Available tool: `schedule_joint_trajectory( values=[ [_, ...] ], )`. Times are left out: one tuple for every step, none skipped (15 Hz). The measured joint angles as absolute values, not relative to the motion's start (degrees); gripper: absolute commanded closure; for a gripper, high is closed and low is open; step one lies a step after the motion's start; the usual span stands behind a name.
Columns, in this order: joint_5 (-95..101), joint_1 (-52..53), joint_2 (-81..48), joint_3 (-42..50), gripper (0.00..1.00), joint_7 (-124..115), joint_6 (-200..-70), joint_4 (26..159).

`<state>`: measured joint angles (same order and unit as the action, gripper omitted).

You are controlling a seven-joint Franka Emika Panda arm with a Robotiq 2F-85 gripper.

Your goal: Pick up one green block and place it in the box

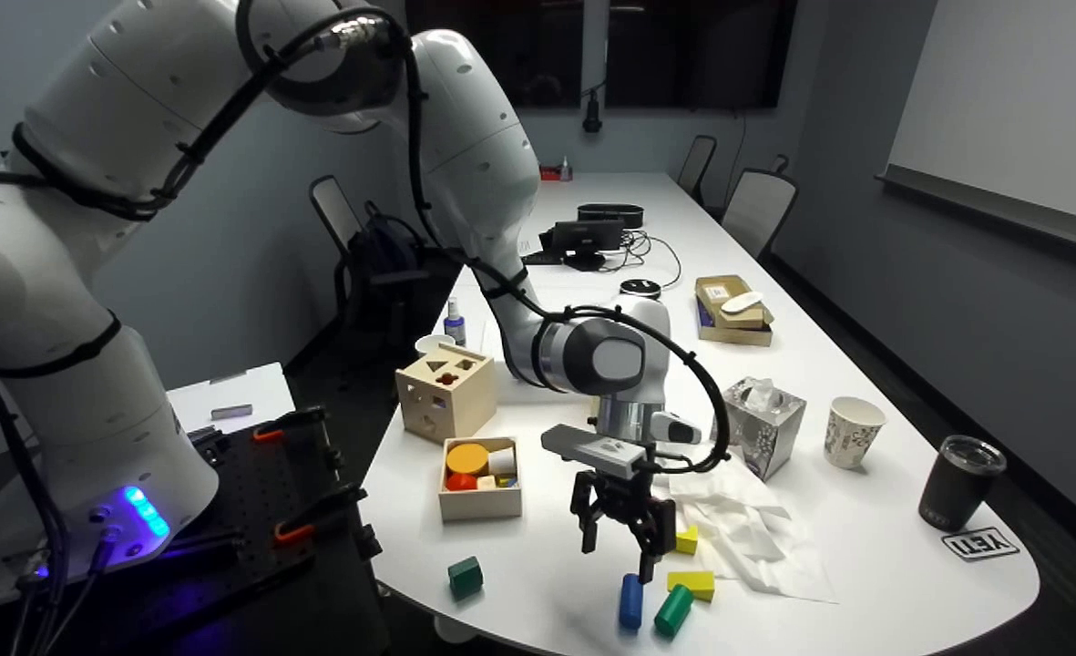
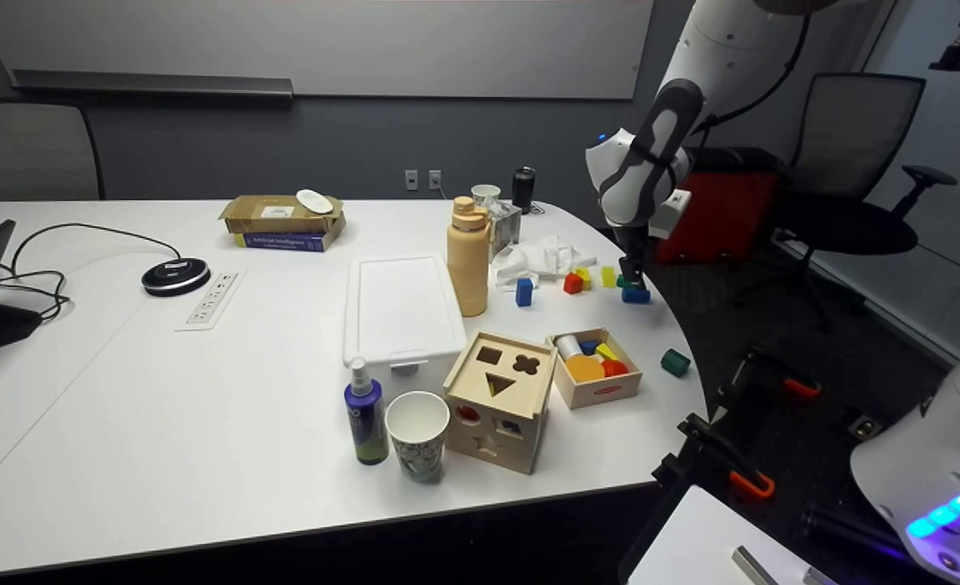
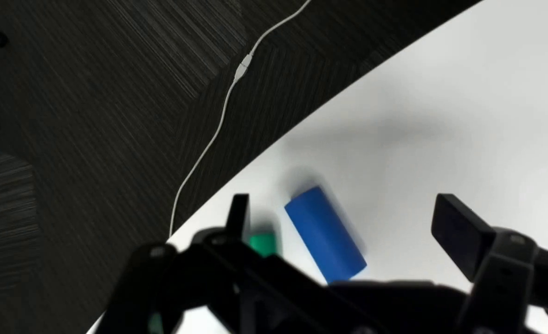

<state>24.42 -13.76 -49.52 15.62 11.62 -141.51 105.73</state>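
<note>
The green block [image 1: 674, 610] is lying near the worktop's [image 1: 538, 560] rounded edge, so, the tool [image 1: 618, 556] hovering wide over the blue block [image 1: 630, 603], I'm favouring a sideways shift to green before lowering, the box [image 1: 481, 504] sitting beyond by the robot-side edge.

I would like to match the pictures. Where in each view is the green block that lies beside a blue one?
In an exterior view: green block near the bottom, right of centre.
In an exterior view: green block right of centre, about mid-height, mostly hidden.
In the wrist view: green block low, just left of centre, partly hidden by the tool.
Shared landmark: the blue block beside it, seen in all three.
</note>
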Motion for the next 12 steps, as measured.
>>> schedule_joint_trajectory(
  values=[
    [24.42, -14.1, -50.67, 15.61, 0.0, 13.03, -140.83, 104.42],
    [24.42, -14.44, -51.79, 15.5, 0.0, 14.3, -140.36, 103.13],
    [24.42, -14.65, -52.92, 15.39, 0.0, 15.37, -140.19, 101.9],
    [24.42, -14.72, -53.97, 15.26, 0.0, 16.19, -140.18, 100.75],
    [24.42, -14.79, -54.89, 14.98, 0.0, 16.87, -140.18, 99.7],
    [24.41, -15.0, -55.69, 14.44, 0.0, 17.52, -140.18, 98.72],
    [24.41, -15.24, -56.44, 13.81, 0.0, 18.05, -140.18, 97.78],
    [24.36, -15.32, -57.18, 13.32, 0.0, 18.68, -140.18, 96.92],
    [24.31, -15.39, -57.95, 12.86, 0.0, 19.19, -140.17, 96.1],
    [24.29, -15.44, -58.71, 12.47, 0.0, 19.77, -140.13, 95.34],
    [24.26, -15.45, -59.43, 12.27, 0.0, 20.3, -140.04, 94.66],
    [24.23, -15.45, -60.1, 12.19, 0.0, 20.98, -139.83, 94.02]
  ],
)
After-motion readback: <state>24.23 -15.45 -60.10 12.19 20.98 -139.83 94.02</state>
